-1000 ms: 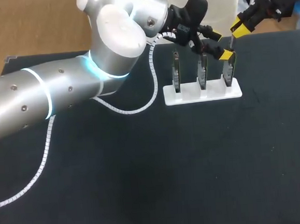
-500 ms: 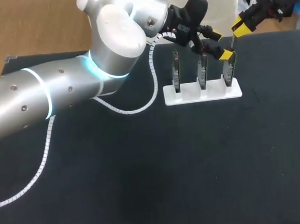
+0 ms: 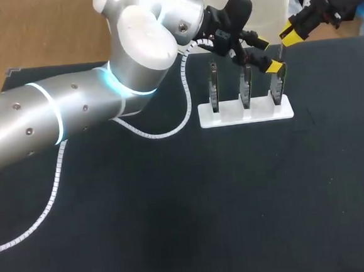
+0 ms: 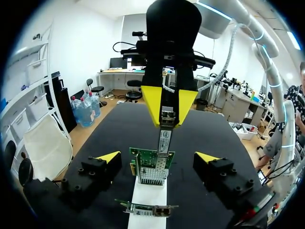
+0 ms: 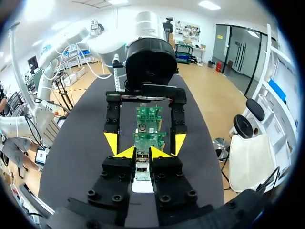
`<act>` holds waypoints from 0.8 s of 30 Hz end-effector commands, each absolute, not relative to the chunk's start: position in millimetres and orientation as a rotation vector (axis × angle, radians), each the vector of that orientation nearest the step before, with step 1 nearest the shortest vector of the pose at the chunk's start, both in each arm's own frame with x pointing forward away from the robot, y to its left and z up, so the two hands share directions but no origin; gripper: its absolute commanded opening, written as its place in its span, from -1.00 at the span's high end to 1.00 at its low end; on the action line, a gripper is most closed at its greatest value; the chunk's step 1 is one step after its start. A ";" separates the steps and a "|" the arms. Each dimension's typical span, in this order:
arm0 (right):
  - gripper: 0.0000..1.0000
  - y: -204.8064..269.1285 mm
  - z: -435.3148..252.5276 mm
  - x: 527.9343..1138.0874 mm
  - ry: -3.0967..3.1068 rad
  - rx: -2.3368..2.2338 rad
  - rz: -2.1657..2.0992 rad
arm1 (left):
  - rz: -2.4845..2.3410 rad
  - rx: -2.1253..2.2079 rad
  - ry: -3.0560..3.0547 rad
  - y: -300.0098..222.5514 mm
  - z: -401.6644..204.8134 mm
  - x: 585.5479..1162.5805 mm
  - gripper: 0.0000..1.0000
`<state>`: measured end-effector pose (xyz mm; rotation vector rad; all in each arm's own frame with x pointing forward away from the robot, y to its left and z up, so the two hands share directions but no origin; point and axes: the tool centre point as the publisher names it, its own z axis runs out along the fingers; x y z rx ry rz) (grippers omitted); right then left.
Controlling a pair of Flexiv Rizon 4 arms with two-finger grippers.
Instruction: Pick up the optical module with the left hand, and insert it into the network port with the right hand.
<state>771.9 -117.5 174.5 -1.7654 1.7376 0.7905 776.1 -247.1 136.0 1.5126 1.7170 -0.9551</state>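
Table: black matt covering, cloth-like. Left arm: smooth satin silver metal shell, glossy white joint caps. Cable wrap: white spiral plastic. Stand: smooth white plastic. Optical module: bare metal casing. Network cards: green circuit board.

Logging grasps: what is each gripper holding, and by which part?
Right gripper grips the optical module by its upper end; left gripper holds nothing, open astride the network card.
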 end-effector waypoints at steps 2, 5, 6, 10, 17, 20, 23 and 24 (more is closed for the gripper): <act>1.00 -118.0 175.7 771.0 1.741 -1.768 0.778 | -0.954 1.515 1.721 -247.4 136.7 776.5 -1.00; 1.00 -119.2 175.3 771.9 1.744 -1.773 0.777 | -0.954 1.515 1.721 -247.4 136.7 776.5 -1.00; 1.00 -119.6 174.8 772.1 1.746 -1.774 0.776 | -0.954 1.515 1.721 -247.4 136.7 776.5 -1.00; 1.00 -121.2 172.4 772.6 1.752 -1.774 0.780 | -0.954 1.515 1.721 -247.4 136.7 776.5 -1.00; 1.00 -121.9 169.7 773.6 1.757 -1.772 0.789 | -0.954 1.515 1.721 -247.4 136.7 776.5 -1.00; 1.00 -121.3 168.9 774.2 1.757 -1.773 0.792 | -0.954 1.515 1.721 -247.4 136.7 776.5 -1.00; 1.00 -120.7 169.2 774.9 1.755 -1.772 0.794 | -0.954 1.515 1.721 -247.4 136.7 776.5 -1.00; 1.00 -120.3 170.1 775.0 1.751 -1.773 0.793 | -0.954 1.515 1.721 -247.4 136.7 776.5 -1.00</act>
